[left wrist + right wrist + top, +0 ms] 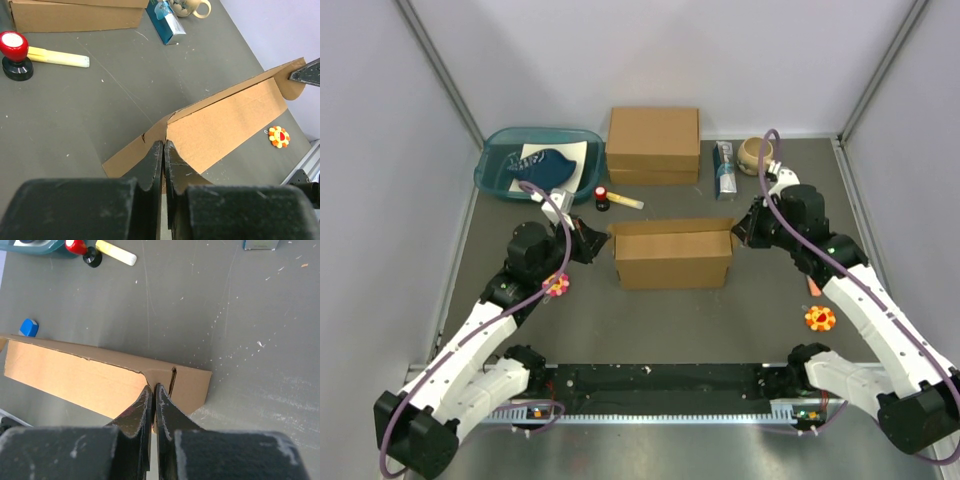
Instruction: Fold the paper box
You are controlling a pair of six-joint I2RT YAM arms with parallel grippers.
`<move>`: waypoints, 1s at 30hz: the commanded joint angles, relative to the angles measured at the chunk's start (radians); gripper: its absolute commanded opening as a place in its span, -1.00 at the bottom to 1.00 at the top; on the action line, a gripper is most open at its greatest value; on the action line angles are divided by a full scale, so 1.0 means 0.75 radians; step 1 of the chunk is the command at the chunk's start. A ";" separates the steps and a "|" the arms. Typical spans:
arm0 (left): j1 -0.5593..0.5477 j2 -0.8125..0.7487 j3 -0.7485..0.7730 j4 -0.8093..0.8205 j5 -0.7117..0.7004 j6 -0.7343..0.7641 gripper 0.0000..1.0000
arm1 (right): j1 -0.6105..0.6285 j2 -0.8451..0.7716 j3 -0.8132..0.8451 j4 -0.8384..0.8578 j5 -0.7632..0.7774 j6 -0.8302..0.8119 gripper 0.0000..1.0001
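The paper box (672,258) stands half-formed in the middle of the grey table, a long brown cardboard wall facing the near edge. At its left end, my left gripper (603,240) pinches an end flap; in the left wrist view the fingers (164,146) are pressed together with a sliver of cardboard (230,117) between them. My right gripper (738,232) is at the right end. Seen from the right wrist, its fingers (154,388) are shut on the flap beside a slot in the paper box (75,377).
Behind stands a thicker cardboard box (653,145). A teal tray (535,160) is at back left, with a red-topped stamp (602,197) and a yellow marker (625,200) near it. A blue carton (724,170) and mug (756,153) sit back right. A flower toy (820,318) lies front right.
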 commanded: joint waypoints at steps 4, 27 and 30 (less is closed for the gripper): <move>0.001 0.009 -0.013 0.194 0.054 -0.089 -0.96 | 0.014 -0.082 -0.155 0.171 0.046 0.100 -1.00; 0.001 0.045 -0.136 0.433 0.007 -0.175 -1.00 | 0.183 -0.170 -0.389 0.351 0.367 0.045 -1.00; 0.001 0.050 -0.140 0.441 0.009 -0.214 -1.00 | 0.192 -0.172 -0.386 0.339 0.373 0.030 -1.00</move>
